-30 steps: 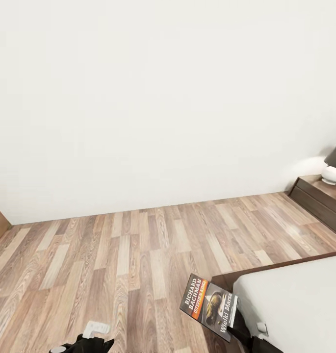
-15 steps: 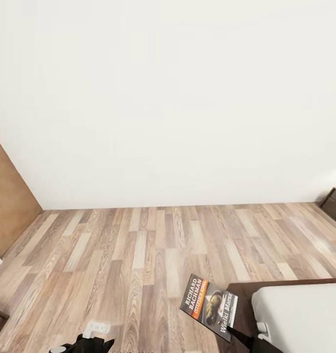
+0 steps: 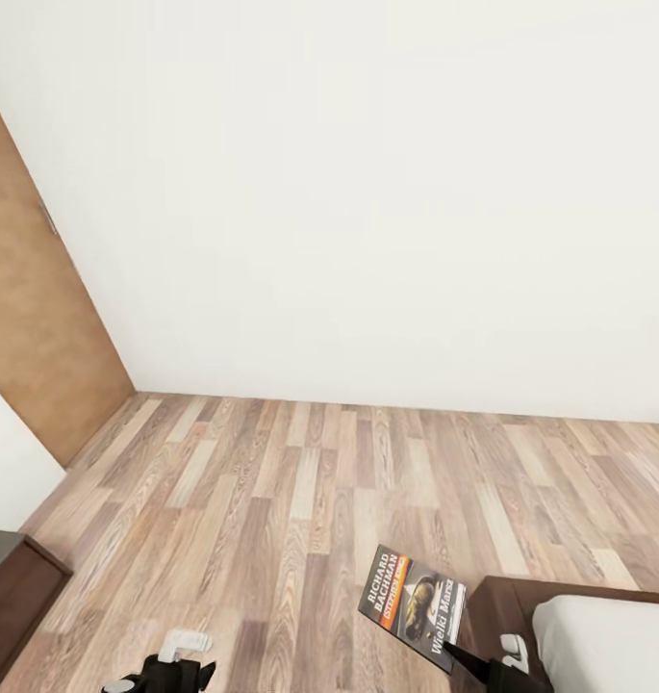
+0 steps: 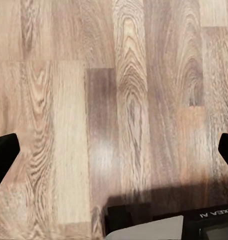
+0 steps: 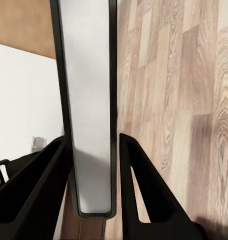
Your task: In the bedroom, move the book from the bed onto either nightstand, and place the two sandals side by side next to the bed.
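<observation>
Book [image 3: 413,604] sits pinched by one lower corner between the two black fingers of our right gripper [image 3: 461,661], which is clamped onto it; in the right wrist view its thin edge [image 5: 89,110] runs straight out between those fingers. It is a flat, thin paperback with a dark glossy cover, white lettering and an orange band. We hold it above the floor, cover up, long axis slanting from the gripper away and to our left. Our left gripper [image 4: 114,160] hangs released, its dark fingertips spread wide over bare planks. Beyond lie the grey-brown wood-grain floor [image 3: 300,481], the bed's [image 3: 608,640] pale mattress corner on a dark frame, a plain white wall [image 3: 367,192] and a brown wooden door [image 3: 36,337].
</observation>
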You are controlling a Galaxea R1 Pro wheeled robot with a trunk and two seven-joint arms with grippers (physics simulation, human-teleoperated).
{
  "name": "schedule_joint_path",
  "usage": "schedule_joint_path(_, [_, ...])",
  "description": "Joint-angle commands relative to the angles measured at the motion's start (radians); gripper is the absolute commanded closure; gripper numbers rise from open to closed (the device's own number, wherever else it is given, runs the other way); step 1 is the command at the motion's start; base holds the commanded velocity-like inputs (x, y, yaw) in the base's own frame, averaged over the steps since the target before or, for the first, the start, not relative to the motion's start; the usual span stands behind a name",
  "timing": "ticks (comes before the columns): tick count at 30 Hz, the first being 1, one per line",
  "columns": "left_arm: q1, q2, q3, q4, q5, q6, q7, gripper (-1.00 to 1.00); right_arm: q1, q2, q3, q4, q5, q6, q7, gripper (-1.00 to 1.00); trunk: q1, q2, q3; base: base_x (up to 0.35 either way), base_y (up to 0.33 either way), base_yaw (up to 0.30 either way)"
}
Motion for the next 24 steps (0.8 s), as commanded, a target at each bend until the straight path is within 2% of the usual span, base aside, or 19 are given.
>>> schedule_joint_path(1, [-0.001, -0.012, -0.008, 0.001, 0.005, -0.004, 0.041, -1.0, 0.0, 0.0, -0.011, 0.0, 0.004, 0.005, 0.004, 1.0, 0.0, -0.001, -0.001, 0.0, 0.0, 0.286])
schedule_joint_path(3, [0.016, -0.043, -0.007, 0.001, 0.006, -0.004, 0.119, -1.0, 0.0, 0.0, -0.011, 0.0, 0.004, 0.005, 0.004, 1.0, 0.0, -0.001, -0.002, 0.0, 0.0, 0.286])
schedule_joint_path(5, [0.023, -0.047, -0.008, 0.001, 0.006, -0.004, 0.127, -1.0, 0.0, 0.0, -0.011, 0.0, 0.004, 0.005, 0.004, 1.0, 0.0, -0.001, -0.003, 0.0, 0.0, 0.286])
schedule_joint_path(11, [0.029, -0.05, -0.007, 0.001, 0.004, -0.004, 0.135, -1.0, 0.0, -0.006, -0.012, 0.0, 0.004, 0.005, 0.004, 1.0, 0.0, -0.001, -0.006, 0.0, 0.0, 0.208])
schedule_joint_path(24, [0.03, -0.051, -0.007, 0.001, 0.005, -0.005, 0.136, -1.0, 0.0, -0.009, -0.012, 0.0, 0.003, 0.005, 0.005, 1.0, 0.0, -0.001, -0.006, 0.0, 0.0, 0.012])
